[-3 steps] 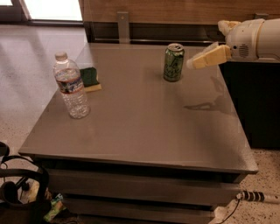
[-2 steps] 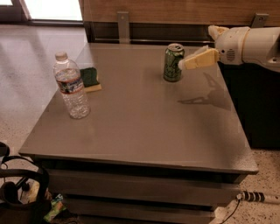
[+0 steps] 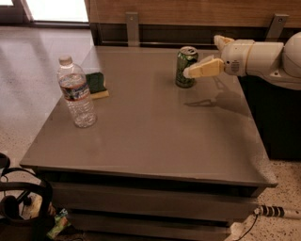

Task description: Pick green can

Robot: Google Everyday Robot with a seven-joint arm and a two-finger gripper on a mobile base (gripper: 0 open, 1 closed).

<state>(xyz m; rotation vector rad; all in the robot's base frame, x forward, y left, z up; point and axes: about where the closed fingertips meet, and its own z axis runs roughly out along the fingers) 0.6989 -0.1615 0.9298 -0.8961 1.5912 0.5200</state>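
Closest to me, at the bottom left of the frame, some black gear (image 3: pixel 23 202) lies on the floor. A striped cable (image 3: pixel 273 212) lies at the bottom right. Above them is the front edge of the big grey table (image 3: pixel 141 141).

Further in, on the left side of the table, a clear water bottle (image 3: pixel 77 94) stands up straight. Just behind it lies a flat green and yellow sponge (image 3: pixel 96 84). I do not want either of those.

Further back, in the upper middle of the frame, the green can (image 3: pixel 186 67) stands upright near the far edge of the table. It is well apart from the bottle and the sponge. The gripper (image 3: pixel 201 69) reaches in from the upper right on its white arm (image 3: pixel 258 59). Its pale tip is right at the can's right side, up near the top. I cannot tell if it is touching the can. The gripper is wide open.

I think the can is light, and it may be empty, so a small bump could tip it or slide it. Its metal skin is smooth and slippery, and it is thin, so a hard squeeze would dent it. I would take hold around the middle of its round body, below the silver top, and squeeze gently.

Behind it all is the brown wooden wall (image 3: pixel 188 12).
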